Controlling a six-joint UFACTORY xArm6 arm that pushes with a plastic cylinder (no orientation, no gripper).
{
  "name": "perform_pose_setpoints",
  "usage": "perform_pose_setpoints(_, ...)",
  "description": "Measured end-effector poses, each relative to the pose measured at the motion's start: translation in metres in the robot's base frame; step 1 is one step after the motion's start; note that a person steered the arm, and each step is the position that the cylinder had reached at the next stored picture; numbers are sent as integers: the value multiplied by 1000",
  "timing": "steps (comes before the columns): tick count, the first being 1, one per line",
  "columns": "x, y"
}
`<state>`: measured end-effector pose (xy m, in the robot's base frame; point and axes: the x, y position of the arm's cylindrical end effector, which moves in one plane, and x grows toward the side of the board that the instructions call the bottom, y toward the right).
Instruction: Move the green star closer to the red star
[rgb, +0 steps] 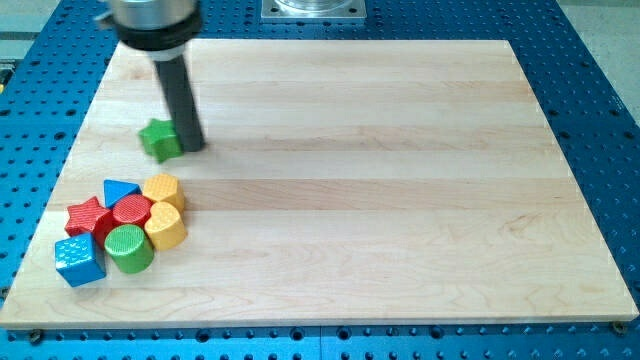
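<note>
Your rod carries no fingers, so nothing opens, closes or grips here; you work by pushing alone. My tip (192, 149) sits on the wooden worktop (400, 200), pressed against the right side of the green star (159, 140), which lies toward the far left of the board. The red star (87, 215) sits nearer to you and further left, at the left edge of a tight cluster with the blue triangle (119, 190), the red block (132, 210), two yellow blocks (162, 189) and (166, 227), the green cylinder (128, 248) and the blue cube (79, 260). A gap of bare board separates the green star from that cluster. From where you stand, a push goes mostly left, which is not enough. Bring my tip round to the far side of the green star, slightly right of centre, and push nearward and left. Keep the stroke short and slow, and stop before the star scatters the blue triangle.
</note>
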<state>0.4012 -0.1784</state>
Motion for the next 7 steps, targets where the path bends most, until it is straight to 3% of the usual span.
perform_pose_setpoints(1, -34, 5)
perform_pose_setpoints(3, 55, -79)
perform_pose_setpoints(4, 28, -77)
perform_pose_setpoints(5, 39, -125)
perform_pose_setpoints(7, 64, -103)
